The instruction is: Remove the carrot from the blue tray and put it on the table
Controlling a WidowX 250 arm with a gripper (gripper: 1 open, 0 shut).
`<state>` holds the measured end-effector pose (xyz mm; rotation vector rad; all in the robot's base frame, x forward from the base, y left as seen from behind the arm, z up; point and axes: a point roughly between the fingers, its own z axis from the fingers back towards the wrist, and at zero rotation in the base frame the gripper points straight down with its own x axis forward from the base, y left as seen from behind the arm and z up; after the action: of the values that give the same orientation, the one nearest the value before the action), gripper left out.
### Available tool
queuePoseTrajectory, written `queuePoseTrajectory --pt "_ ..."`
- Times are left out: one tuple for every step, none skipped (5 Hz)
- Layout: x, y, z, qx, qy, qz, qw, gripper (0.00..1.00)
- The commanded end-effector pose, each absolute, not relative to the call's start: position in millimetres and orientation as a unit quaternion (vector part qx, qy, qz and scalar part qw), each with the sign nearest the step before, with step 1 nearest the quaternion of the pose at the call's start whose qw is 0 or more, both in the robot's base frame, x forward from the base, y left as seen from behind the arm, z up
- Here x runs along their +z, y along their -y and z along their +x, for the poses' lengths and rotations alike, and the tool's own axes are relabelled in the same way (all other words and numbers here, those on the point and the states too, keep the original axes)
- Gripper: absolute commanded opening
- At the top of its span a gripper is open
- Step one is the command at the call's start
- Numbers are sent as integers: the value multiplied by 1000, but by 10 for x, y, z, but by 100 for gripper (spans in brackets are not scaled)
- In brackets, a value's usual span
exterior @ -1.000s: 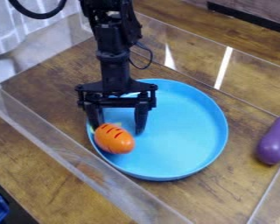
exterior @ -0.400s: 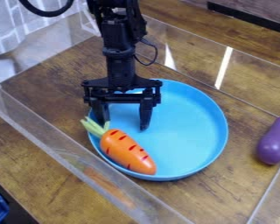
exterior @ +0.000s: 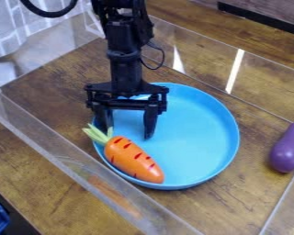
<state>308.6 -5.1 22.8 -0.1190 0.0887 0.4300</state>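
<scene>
Hovering wide-jawed and empty, the gripper (exterior: 125, 117) stands just behind the carrot (exterior: 131, 154) lying in the blue tray (exterior: 211, 119), seemingly lining up a grasp.

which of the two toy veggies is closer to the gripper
The carrot, orange, lying in the blue tray just below the open gripper. The purple toy lies far off on the table.

No readable text, labels, brands or numbers anywhere; none on the blue tray (exterior: 205, 128) or anything around it.
</scene>
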Motion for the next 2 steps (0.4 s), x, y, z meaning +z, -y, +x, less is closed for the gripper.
queuePoseTrajectory --pt "314 142 3079 181 -26 -63 981 100" --pt "283 197 3039 159 -29 -65 985 100"
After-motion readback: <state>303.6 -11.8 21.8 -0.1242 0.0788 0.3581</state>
